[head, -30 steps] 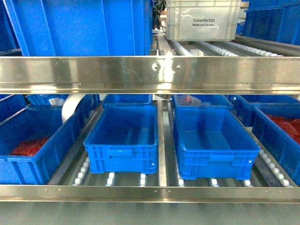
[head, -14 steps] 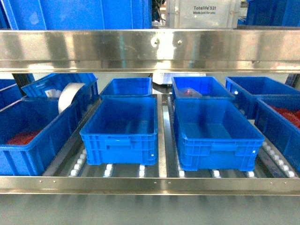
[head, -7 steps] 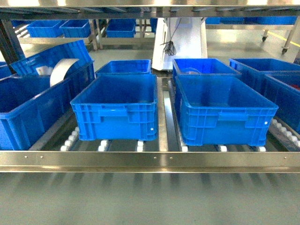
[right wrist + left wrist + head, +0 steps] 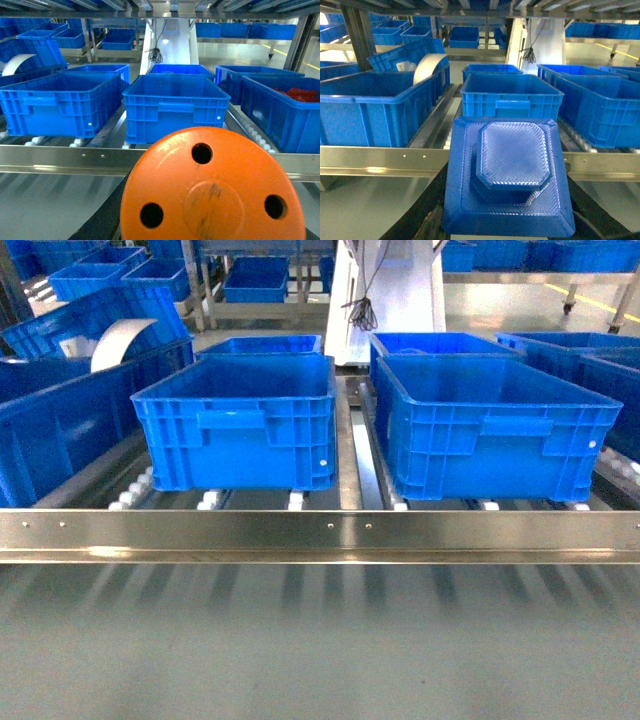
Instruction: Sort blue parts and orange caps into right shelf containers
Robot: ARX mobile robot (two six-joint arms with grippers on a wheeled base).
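closest to the left wrist camera is a blue part [image 4: 510,175], a square stepped piece with an octagonal raised top. it fills the lower frame, so i judge the left pincer is gripping it, though the jaws themselves are hidden and i cannot tell their state for sure. it is the same on the right: an orange cap [image 4: 212,192], a round disc with three holes, covers the right wrist view, and the right pincer is not visible behind it.

behind both parts runs the front rail of the shelf [image 4: 320,535]. beyond the rail stand two shelf containers side by side, the left crate [image 4: 240,415] and the right crate [image 4: 490,420], both with long axis pointing away. each part lies straight in front of a crate and below its rim, so the coming move must go up and forward over the rail.
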